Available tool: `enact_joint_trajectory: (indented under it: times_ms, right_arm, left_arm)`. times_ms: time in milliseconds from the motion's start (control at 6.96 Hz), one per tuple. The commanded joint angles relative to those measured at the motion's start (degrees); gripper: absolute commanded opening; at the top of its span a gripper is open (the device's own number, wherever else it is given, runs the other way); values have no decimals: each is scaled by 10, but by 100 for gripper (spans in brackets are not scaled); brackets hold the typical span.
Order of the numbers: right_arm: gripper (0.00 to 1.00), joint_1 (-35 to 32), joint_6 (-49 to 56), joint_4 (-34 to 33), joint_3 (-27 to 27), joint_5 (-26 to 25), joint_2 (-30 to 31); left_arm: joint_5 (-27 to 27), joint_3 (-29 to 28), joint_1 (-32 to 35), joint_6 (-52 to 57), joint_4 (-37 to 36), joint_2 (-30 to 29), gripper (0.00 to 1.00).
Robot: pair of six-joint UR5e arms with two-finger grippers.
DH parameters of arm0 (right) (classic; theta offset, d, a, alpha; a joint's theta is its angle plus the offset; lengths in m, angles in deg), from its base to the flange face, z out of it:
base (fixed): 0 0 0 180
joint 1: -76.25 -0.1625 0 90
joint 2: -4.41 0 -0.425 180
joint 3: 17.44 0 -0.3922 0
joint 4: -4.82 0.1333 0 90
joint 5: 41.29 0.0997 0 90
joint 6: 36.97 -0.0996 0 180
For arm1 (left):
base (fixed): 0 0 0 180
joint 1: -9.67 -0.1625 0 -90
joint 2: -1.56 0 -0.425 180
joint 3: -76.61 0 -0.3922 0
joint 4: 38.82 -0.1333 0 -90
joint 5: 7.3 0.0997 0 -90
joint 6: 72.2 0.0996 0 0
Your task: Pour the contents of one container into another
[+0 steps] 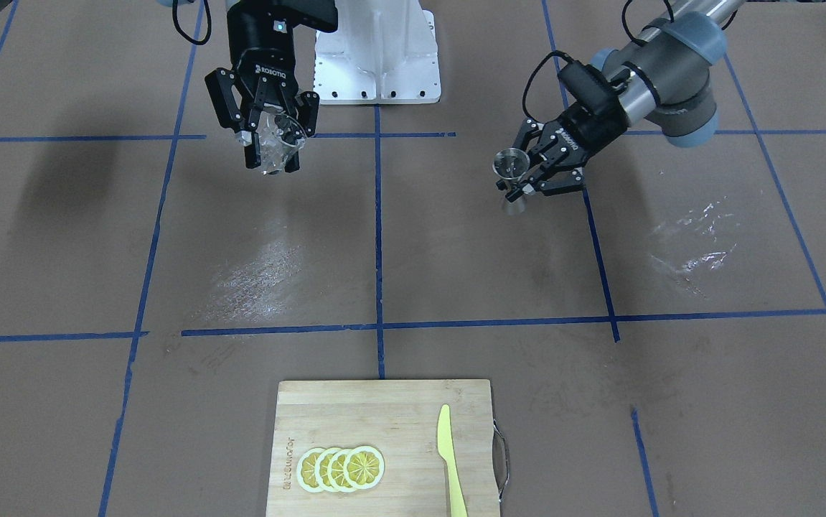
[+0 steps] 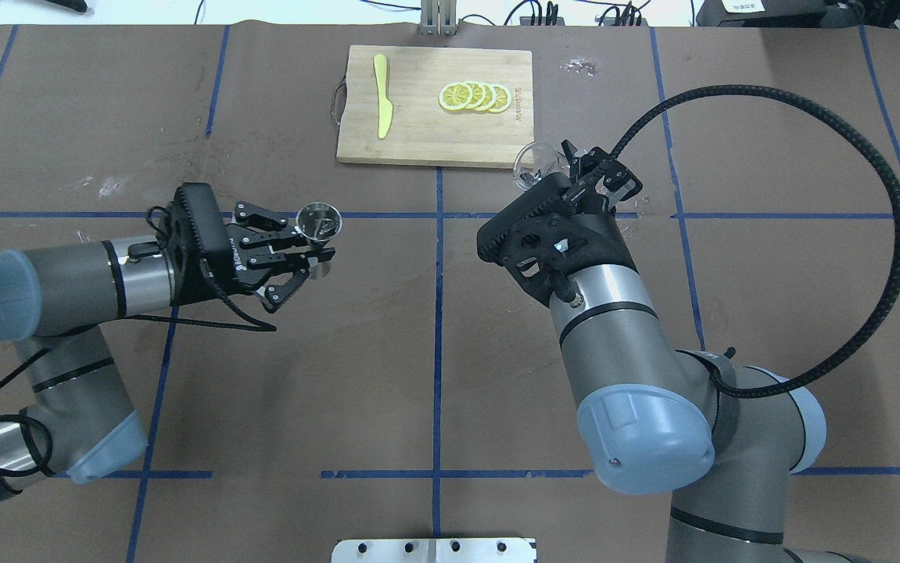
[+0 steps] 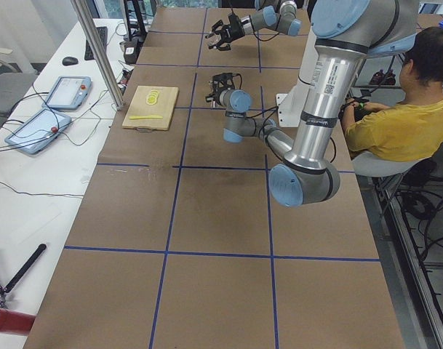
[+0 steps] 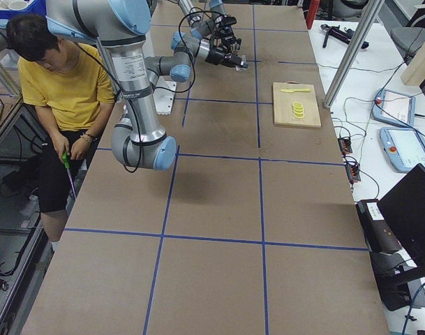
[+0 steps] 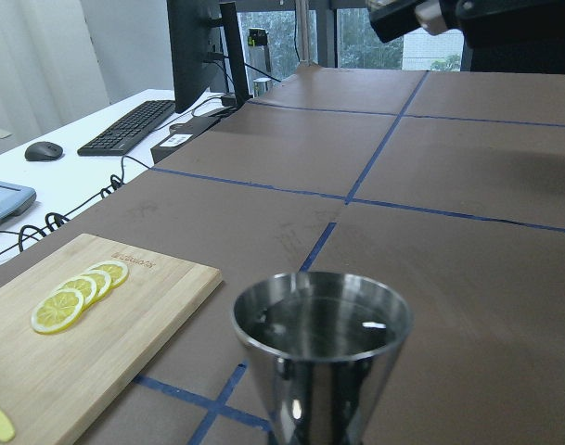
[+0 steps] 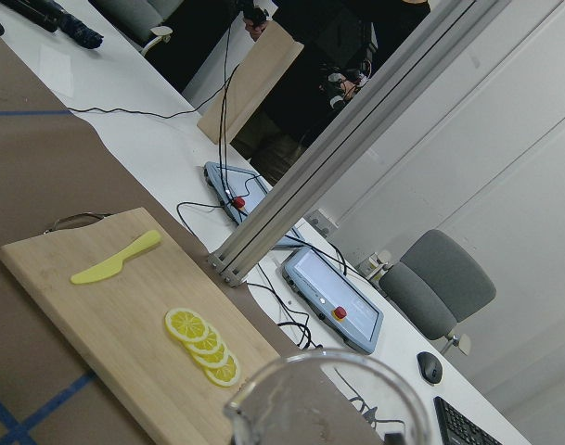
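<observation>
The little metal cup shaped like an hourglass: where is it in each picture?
Front-facing: jigger upper right of centre.
Overhead: jigger left of centre.
Exterior left: too small to pick out.
Exterior right: too small to pick out.
Left wrist: jigger bottom centre, close up.
Right wrist: not in it.
Shared landmark: the cutting board with lemon slices.

Clear glass [image 1: 280, 136] held off the table in right gripper [image 1: 273, 159]; metal jigger [image 1: 509, 166] upright in left gripper [image 1: 520, 185], well apart.
</observation>
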Motion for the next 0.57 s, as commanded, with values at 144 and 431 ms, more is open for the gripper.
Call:
enact_joint_trajectory:
  times_ms: [144,431]
  right_arm:
    - [0,1,-1,0,1,0,1]
    - [0,1,-1,0,2,0,1]
  left_arm:
    - [-3,-1,27,-38,109,115,0]
    - [93,-2,24,-123,137,140,0]
